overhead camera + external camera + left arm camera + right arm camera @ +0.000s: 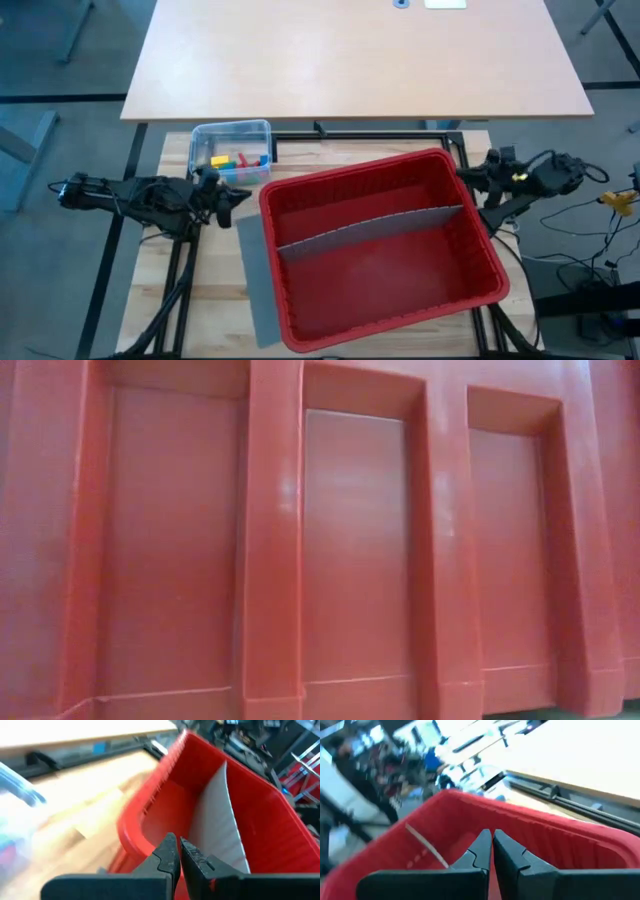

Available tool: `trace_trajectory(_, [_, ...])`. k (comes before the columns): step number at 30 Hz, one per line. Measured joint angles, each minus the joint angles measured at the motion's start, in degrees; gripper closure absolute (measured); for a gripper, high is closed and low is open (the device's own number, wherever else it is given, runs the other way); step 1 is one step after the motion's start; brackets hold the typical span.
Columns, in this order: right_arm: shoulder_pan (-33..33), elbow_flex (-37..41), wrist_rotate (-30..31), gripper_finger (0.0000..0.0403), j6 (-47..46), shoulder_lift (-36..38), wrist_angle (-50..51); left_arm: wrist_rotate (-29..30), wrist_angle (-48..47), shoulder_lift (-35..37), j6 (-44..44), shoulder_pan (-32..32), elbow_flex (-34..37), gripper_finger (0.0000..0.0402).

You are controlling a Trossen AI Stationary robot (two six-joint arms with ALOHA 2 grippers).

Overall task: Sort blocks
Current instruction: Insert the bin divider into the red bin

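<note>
The blocks (232, 160) sit in a clear tub (200, 135), upper left of frame, just above the closed, empty left gripper (243, 196); the closed right gripper (463, 175) is moving, far across the red bin (480, 255).

A large bin (385, 250) sits at the middle of the wooden table (215, 300), split into two compartments by a divider panel (370, 230) running across it. A small tub (232, 150) stands just beyond the bin's far left corner, with the blocks (238, 160) inside it. The left gripper (243, 199) is moving in the air beside the bin's left wall, the right gripper (463, 174) at its far right corner.
</note>
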State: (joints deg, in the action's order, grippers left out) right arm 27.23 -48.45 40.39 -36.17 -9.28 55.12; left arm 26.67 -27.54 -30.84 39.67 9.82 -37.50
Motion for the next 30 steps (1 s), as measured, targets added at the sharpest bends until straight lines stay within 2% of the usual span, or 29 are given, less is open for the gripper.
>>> trace_trajectory(7, [0.02,-0.06,-11.88,0.0403,-5.77,-9.54,8.44,4.41,-0.44,0.2,-1.74,-3.17,0.09,0.0401])
trace_trajectory(14, [0.02,-0.06,-25.97,0.0403,-6.46,-16.61,6.58,5.38,-0.45,-1.13,-2.04,-8.35,0.09,0.0401])
trace_trajectory(18, [0.02,-0.06,-29.9,0.0403,-6.53,-18.03,6.59,5.36,-0.41,-2.26,-2.3,-11.02,0.09,0.0401])
trace_trajectory(23, [0.02,-0.27,-30.38,0.0403,-6.48,-18.2,6.93,2.74,0.43,-5.03,-2.37,-14.25,0.11,0.0401])
trace_trajectory(26, [0.02,-1.38,-29.53,0.0403,-6.4,-18.25,8.15,-3.59,2.6,-6.86,-4.37,-15.74,0.13,0.0401])
trace_trajectory(30, [0.02,-4.65,-21.77,0.0403,-6.02,-18.2,11.45,-13.59,4.56,-8.12,-6.11,-16.32,0.13,0.0401])
